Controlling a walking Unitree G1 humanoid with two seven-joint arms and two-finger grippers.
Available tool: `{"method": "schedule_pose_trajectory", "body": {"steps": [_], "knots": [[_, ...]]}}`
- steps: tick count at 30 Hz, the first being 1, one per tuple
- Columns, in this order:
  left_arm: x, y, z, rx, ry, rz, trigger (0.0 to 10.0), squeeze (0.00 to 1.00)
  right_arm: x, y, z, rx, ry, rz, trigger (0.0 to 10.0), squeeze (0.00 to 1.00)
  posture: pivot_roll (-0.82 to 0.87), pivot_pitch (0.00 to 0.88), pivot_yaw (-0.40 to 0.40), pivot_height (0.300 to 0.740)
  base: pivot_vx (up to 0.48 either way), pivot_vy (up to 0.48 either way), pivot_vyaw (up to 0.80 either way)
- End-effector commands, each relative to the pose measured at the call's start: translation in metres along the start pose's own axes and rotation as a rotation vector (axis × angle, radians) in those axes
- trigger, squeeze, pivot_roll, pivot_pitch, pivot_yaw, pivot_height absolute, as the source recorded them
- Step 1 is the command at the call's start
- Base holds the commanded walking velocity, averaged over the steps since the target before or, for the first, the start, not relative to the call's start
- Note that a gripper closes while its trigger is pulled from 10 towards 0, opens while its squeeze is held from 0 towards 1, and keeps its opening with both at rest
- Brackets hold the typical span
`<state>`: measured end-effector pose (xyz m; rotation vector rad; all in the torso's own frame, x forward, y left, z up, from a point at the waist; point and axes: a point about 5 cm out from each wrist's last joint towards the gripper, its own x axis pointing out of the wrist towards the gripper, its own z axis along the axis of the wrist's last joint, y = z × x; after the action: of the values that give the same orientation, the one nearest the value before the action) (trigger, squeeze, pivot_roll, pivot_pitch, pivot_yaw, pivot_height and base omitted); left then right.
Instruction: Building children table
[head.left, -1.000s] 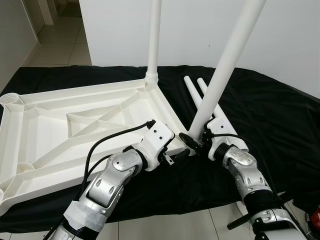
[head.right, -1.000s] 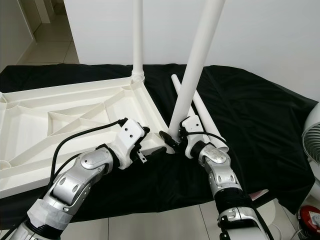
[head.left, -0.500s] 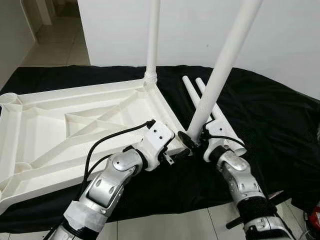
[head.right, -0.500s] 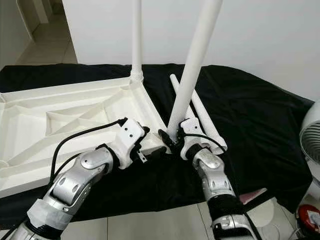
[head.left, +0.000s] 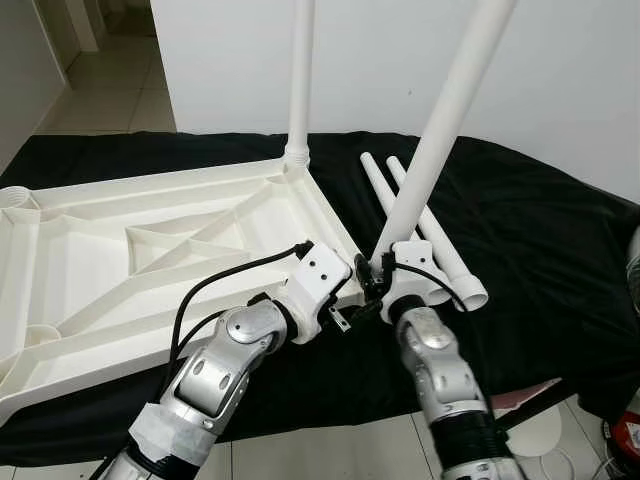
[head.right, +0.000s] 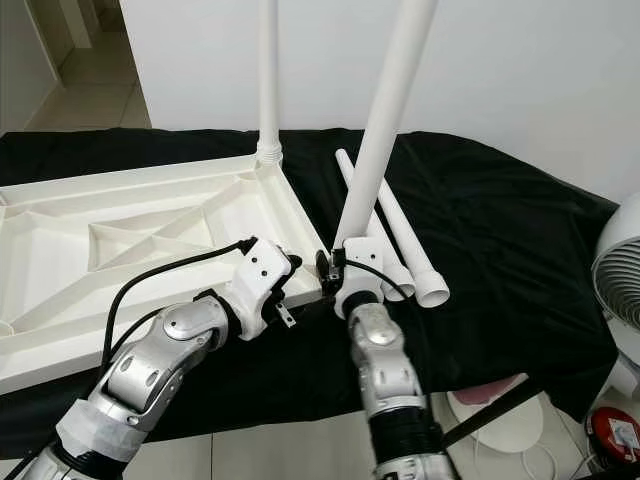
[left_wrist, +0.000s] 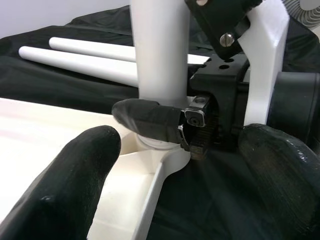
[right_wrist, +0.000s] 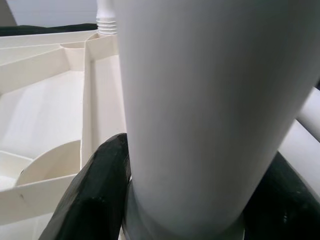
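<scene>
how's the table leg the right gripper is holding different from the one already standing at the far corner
The held leg leans, clamped near its base by the right gripper at the near corner of the tabletop. The far leg stands upright, seated in its socket, touched by nothing. Both are plain white tubes.

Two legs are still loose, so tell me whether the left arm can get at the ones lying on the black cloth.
Probably not directly. The left gripper sits open at the tabletop's near corner, and the right gripper with its tilted leg stands between it and the two loose legs.
</scene>
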<state>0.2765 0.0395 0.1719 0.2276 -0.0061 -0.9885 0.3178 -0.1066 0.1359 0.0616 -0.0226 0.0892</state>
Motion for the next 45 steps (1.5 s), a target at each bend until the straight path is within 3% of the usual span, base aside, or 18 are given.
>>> {"method": "schedule_pose_trajectory", "body": {"steps": [1, 7, 8, 9, 10, 11, 20, 21, 24, 26, 28, 35, 37, 45], "knots": [[0.001, -0.004, -0.002, -0.004, 0.007, -0.014, 10.0, 0.0, -0.004, 0.002, -0.009, 0.024, 0.046, -0.009, 10.0, 0.0, 0.05, 0.031, -0.072, 0.74, 0.0, 0.0, 0.0], [0.001, -0.004, -0.002, -0.002, 0.007, -0.013, 10.0, 0.0, -0.004, 0.003, -0.007, 0.025, 0.048, -0.006, 10.0, 0.0, 0.05, 0.025, -0.073, 0.74, 0.0, 0.0, 0.0], [0.001, -0.003, -0.002, -0.001, 0.008, -0.012, 10.0, 0.0, -0.003, 0.002, -0.005, 0.025, 0.042, -0.007, 10.0, 0.36, 0.05, 0.019, -0.074, 0.74, 0.0, 0.0, 0.0], [0.001, -0.003, -0.002, 0.0, 0.008, -0.012, 10.0, 0.0, -0.003, 0.001, -0.003, 0.032, 0.037, -0.01, 10.0, 0.79, 0.05, 0.019, -0.074, 0.74, 0.0, 0.0, 0.0], [0.001, -0.003, -0.002, 0.0, 0.008, -0.012, 10.0, 0.0, -0.003, 0.001, -0.003, 0.032, 0.037, -0.01, 10.0, 0.79, 0.05, 0.019, -0.074, 0.74, 0.0, 0.0, 0.0], [0.001, -0.003, -0.002, 0.001, 0.007, -0.011, 10.0, 0.0, -0.003, 0.0, -0.001, 0.037, 0.025, -0.005, 10.0, 1.0, 0.05, 0.014, -0.073, 0.74, 0.0, 0.0, 0.0], [0.001, -0.003, -0.002, 0.005, 0.007, -0.015, 10.0, 0.0, -0.006, -0.009, 0.008, -0.007, -0.037, 0.076, 10.0, 1.0, 0.05, 0.008, -0.069, 0.74, 0.0, 0.0, 0.0], [0.002, -0.003, -0.002, 0.006, 0.006, -0.016, 10.0, 0.0, -0.006, -0.011, 0.007, -0.005, -0.03, 0.104, 10.0, 0.01, 0.05, 0.006, -0.067, 0.74, 0.0, 0.0, 0.0], [0.002, -0.002, -0.001, 0.006, 0.006, -0.016, 10.0, 0.0, -0.007, -0.014, 0.008, -0.017, -0.035, 0.125, 10.0, 0.0, 0.05, 0.008, -0.065, 0.74, 0.0, 0.0, 0.0], [0.002, -0.001, 0.0, 0.008, 0.003, -0.016, 10.0, 0.0, -0.007, -0.023, 0.012, -0.059, -0.06, 0.284, 10.0, 0.0, 0.04, 0.015, -0.054, 0.74, 0.0, 0.0, 0.0], [0.002, 0.0, 0.0, 0.008, 0.002, -0.014, 10.0, 0.0, -0.006, -0.025, 0.012, -0.068, -0.061, 0.351, 10.0, 0.0, 0.03, 0.02, -0.048, 0.74, 0.0, 0.0, 0.0], [0.004, 0.001, 0.002, 0.003, -0.004, -0.012, 10.0, 0.0, -0.002, -0.034, 0.012, -0.134, -0.053, 0.458, 10.0, 0.0, 0.03, 0.034, -0.046, 0.74, 0.0, 0.0, 0.0], [0.005, 0.003, 0.003, 0.009, -0.003, -0.012, 10.0, 0.0, 0.005, -0.037, 0.007, -0.153, -0.022, 0.55, 10.0, 0.0, 0.04, 0.037, -0.044, 0.74, 0.0, 0.0, 0.0], [0.003, 0.004, 0.004, 0.011, -0.005, -0.002, 10.0, 0.0, 0.014, -0.038, -0.001, -0.179, 0.016, 0.631, 10.0, 0.0, 0.06, 0.03, -0.047, 0.74, 0.0, 0.0, 0.0]]}}
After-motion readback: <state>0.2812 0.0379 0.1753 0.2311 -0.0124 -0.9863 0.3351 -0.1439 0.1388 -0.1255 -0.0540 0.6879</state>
